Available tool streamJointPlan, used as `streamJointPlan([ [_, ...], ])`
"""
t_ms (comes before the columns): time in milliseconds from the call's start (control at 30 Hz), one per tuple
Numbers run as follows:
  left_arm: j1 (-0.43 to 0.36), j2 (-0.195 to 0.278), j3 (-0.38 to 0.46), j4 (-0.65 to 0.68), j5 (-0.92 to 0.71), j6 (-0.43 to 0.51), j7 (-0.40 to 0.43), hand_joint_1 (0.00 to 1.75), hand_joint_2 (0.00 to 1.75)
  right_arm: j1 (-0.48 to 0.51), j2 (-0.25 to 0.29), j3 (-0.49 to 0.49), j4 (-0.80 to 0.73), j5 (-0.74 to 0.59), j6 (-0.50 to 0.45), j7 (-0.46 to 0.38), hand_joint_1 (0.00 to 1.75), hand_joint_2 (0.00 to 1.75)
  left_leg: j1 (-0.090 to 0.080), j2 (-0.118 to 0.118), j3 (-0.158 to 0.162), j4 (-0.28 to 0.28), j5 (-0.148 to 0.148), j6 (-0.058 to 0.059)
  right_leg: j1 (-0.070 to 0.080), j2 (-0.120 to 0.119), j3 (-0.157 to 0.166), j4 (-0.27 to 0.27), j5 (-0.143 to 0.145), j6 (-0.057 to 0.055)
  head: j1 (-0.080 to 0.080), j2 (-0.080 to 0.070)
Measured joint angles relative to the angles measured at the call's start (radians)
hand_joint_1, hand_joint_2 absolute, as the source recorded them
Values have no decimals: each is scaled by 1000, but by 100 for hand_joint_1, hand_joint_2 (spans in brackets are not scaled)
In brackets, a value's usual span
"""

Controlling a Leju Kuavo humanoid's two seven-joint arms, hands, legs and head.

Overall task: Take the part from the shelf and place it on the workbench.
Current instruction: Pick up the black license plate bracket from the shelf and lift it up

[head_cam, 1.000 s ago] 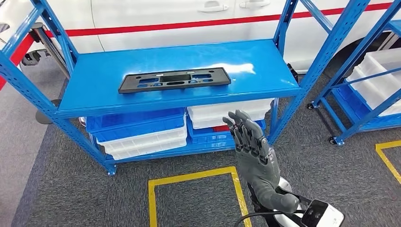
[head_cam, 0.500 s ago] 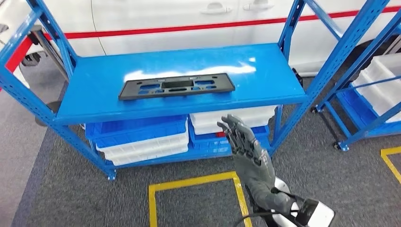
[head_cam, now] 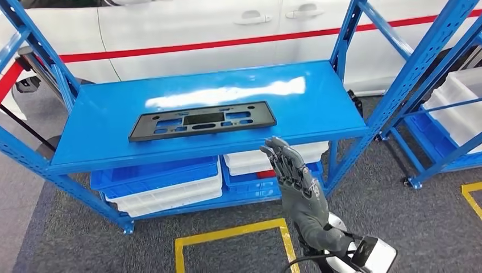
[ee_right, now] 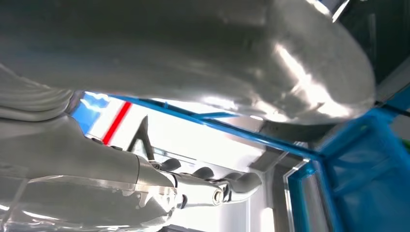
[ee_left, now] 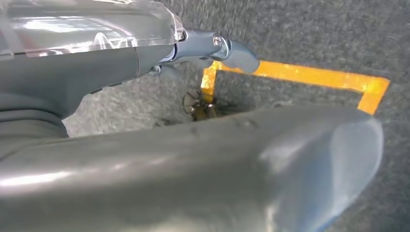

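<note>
Black and flat, the part (head_cam: 203, 120) lies near the front edge of the blue shelf (head_cam: 318, 91), untouched. The right hand (head_cam: 295, 176) is raised just below that edge, fingers extended and apart, holding nothing. To grasp well it should rise over the lip and take the part's near end, keeping it level. Seen from the wrist, the left hand (ee_left: 203, 48) hangs over grey carpet and yellow tape (ee_left: 309, 77), fingers loosely extended, empty.

Black part (head_cam: 202, 121); blue shelf (head_cam: 318, 102); yellow floor tape (head_cam: 233, 233); bins (head_cam: 165, 187) seemingly blue, white.
</note>
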Motion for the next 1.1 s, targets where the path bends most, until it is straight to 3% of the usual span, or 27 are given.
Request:
streamJointPlan([
  [67, -1, 0, 1, 0, -1, 2, 1, 0, 0, 1, 0, 0, 0, 1, 0, 0, 0, 0, 0, -1, 18, -12, -9, 11, -1, 1, 3, 12, 6, 14, 0, 0],
  [133, -2, 0, 3, 0, -1, 3, 1, 0, 0, 0, 0, 0, 0, 3, 0, -1, 0, 0, 5, -2, 45, -29, -15, 22, -1, -1, -24, 79, 21, 23, 0, 0],
  [200, -4, 0, 4, 0, -1, 3, 0, 0, 0, 0, -1, 0, 0, 4, -1, -1, 0, 0, 8, -3, 69, -37, -28, 28, -4, -3, -98, 193, -3, 30, 0, 0],
  [267, -4, 0, 5, 0, -1, 2, 0, 0, 0, 3, -1, 0, 0, 8, -2, -1, 0, 0, 8, -4, 89, -38, -46, 29, -8, -4, -177, 276, -64, 38, 0, 0],
  [300, -3, 0, 5, 0, -1, 2, 1, 0, 0, 4, -1, 0, 0, 9, -2, -1, 0, 0, 8, -4, 101, -38, -56, 28, -10, -5, -200, 282, -81, 40, 0, 0],
  [333, -3, -1, 5, 0, -1, 2, 1, 0, 0, 4, -1, 0, 1, 10, -3, -1, 0, 0, 8, -5, 115, -38, -67, 27, -11, -5, -210, 260, -75, 41, 0, 0],
  [367, -3, -1, 5, 0, -1, 2, 1, 0, 0, 4, -1, 0, 2, 11, -2, -1, 0, 0, 8, -5, 131, -38, -78, 25, -12, -6, -206, 211, -43, 39, 0, 0],
  [433, -4, -3, 6, 1, -1, 2, 2, 0, 0, 3, -1, 0, 5, 11, -2, -1, 0, 0, 8, -6, 157, -36, -103, 17, -10, -8, -184, 86, 68, 33, 0, 0],
  [467, -5, -4, 6, 1, -1, 2, 2, 0, 0, 3, -1, 0, 7, 12, -2, 0, 0, 0, 7, -7, 164, -35, -115, 11, -7, -9, -177, 44, 109, 27, 0, 0],
  [500, -7, -4, 6, 1, -1, 2, 2, 0, 0, 3, -1, 0, 8, 12, -2, 0, 0, 0, 6, -7, 172, -34, -124, 4, -4, -9, -174, 22, 133, 20, 0, 0],
  [567, -10, -4, 6, 1, -1, 2, 2, 0, 0, 1, -1, 1, 10, 13, -2, 0, 0, 0, 6, -7, 181, -29, -130, -9, -2, -6, -167, 15, 130, 5, 0, 0],
  [633, -13, -4, 6, 1, 0, 2, 2, 0, 0, -3, -1, 1, 10, 13, -1, -1, 0, 0, 8, -5, 165, 16, -129, -18, -4, -5, -149, 8, 125, -8, 0, 0],
  [700, -16, -4, 6, 1, 0, 2, 3, 0, 0, -9, -1, 2, 14, 14, 2, -1, 0, 0, 12, -3, 101, 124, -151, -25, -4, -7, -133, 5, 114, -17, 0, 0],
  [767, -15, -5, 7, 1, -1, 5, 3, 0, 0, -14, -1, 6, 21, 19, 3, -1, 0, 0, 14, -3, 21, 231, -209, -32, -2, -7, -117, 5, 100, -21, 0, 0],
  [800, -13, -5, 7, 1, -1, 8, 3, 0, 0, -14, -1, 9, 27, 24, 3, 0, 0, 0, 15, -3, -6, 251, -230, -34, 0, -6, -108, 5, 92, -22, 0, 0],
  [833, -12, -5, 7, 1, -1, 12, 5, 0, 0, -15, -2, 13, 33, 28, 6, 2, 0, 0, 15, -3, -18, 239, -228, -33, 1, -4, -96, 5, 83, -22, 0, 0],
  [867, -11, -5, 7, 1, -1, 17, 8, 0, 0, -15, -2, 17, 39, 32, 10, 8, 0, 0, 15, -3, -15, 195, -199, -30, 3, -3, -83, 5, 73, -22, 0, 0],
  [933, -9, -4, 8, 1, -2, 27, 16, 0, 0, -20, -2, 30, 55, 35, 26, 37, 0, 87, 10, -3, 11, 68, -89, -16, 5, -3, -60, 4, 56, -21, 0, 0],
  [1000, -7, -3, 8, 1, -6, 33, 22, 0, 0, -32, -3, 48, 76, 40, 42, 85, 0, 175, 3, -3, 24, -5, -20, -4, 5, 0, -52, 3, 46, -14, 0, 0],
  [1100, -8, -4, 8, 1, -13, 38, 27, 0, 0, -56, -4, 83, 114, 62, 51, 138, 0, 175, 1, -4, 34, -25, -6, 6, 4, 3, -46, -4, 37, 4, -1, 0],
])
